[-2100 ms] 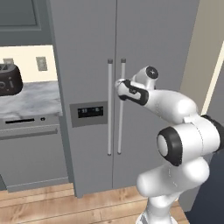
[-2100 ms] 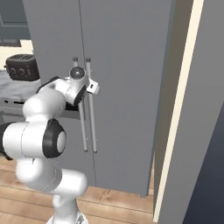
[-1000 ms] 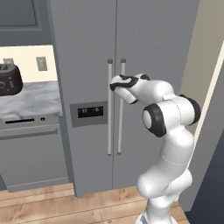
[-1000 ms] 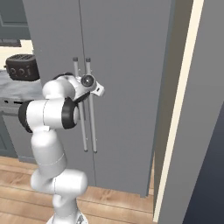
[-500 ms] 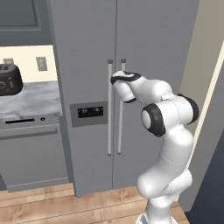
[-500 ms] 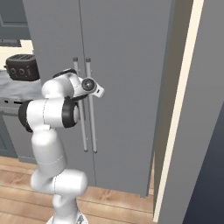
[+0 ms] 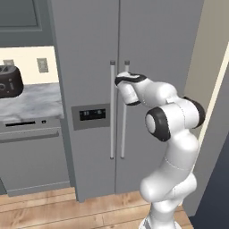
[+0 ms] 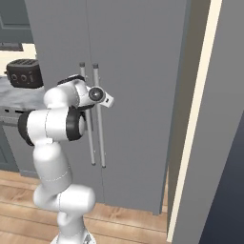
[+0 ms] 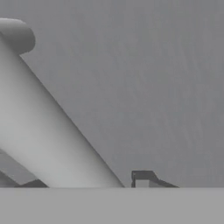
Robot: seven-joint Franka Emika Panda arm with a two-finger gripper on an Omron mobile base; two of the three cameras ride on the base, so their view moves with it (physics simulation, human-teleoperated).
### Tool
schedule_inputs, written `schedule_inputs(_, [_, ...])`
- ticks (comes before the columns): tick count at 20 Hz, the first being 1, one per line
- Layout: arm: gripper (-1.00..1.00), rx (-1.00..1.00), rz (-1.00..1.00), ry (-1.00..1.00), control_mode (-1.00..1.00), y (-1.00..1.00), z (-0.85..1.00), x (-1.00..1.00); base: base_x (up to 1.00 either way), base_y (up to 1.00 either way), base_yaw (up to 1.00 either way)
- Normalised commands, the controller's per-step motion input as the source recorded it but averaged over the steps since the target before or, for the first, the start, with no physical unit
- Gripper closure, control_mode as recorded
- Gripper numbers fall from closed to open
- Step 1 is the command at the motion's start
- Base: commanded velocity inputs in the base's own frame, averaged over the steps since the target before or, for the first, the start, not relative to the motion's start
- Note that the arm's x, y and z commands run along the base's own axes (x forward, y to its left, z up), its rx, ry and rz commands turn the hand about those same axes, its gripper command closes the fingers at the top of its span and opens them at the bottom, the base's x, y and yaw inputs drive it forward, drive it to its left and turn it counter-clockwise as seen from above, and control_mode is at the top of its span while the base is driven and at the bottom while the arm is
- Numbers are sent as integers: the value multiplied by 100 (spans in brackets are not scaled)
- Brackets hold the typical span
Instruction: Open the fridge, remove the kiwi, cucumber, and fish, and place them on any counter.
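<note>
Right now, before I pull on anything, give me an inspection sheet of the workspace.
Surface: marbled counter left of the fridge, bare stone showing beside the toaster.
Job's things: fridge with both doors shut; two vertical bar handles side by side. Kiwi, cucumber and fish: nothing seen.
Clutter: dark toaster at the counter's back.
Grippers: gripper at the upper part of the right door handle; the hand view has the bar running close between the fingertips, but whether the grip has closed on it cannot be told.
Cables: nothing seen.
Surroundings: wall outlet above the counter, dark cabinet fronts below, wood floor, tall panel right of the fridge.
</note>
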Motion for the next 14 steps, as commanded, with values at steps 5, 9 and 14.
schedule_inputs(5, [100, 0, -1, 0, -100, -72, 25, -64, 0, 0, 0])
schedule_inputs(9, [100, 1, -4, 0, -100, -95, 29, -96, 0, 0, 0])
schedule_inputs(14, [100, 0, -4, 0, -100, -96, 25, -100, 0, 0, 0])
